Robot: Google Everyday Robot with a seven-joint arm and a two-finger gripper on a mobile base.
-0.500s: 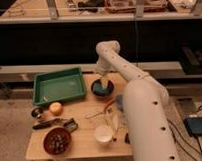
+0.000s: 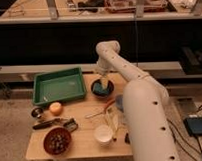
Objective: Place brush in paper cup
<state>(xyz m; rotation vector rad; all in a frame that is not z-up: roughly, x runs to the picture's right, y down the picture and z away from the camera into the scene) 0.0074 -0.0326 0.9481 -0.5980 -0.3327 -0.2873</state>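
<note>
Hand: your hand (image 2: pixel 102 80) hangs over the black bowl (image 2: pixel 112 91); you cannot tell its grip.
Brush: slim black-handled brush (image 2: pixel 52 123) lies on the wooden desk (image 2: pixel 84 145), well left of the cup.
Cup: small white paper cup (image 2: pixel 103 134) stands upright.

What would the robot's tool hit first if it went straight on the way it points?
Probably the blue-green sponge in the black bowl: the tool hangs just above it, pointing down, though depth is unclear from this one view.
</note>
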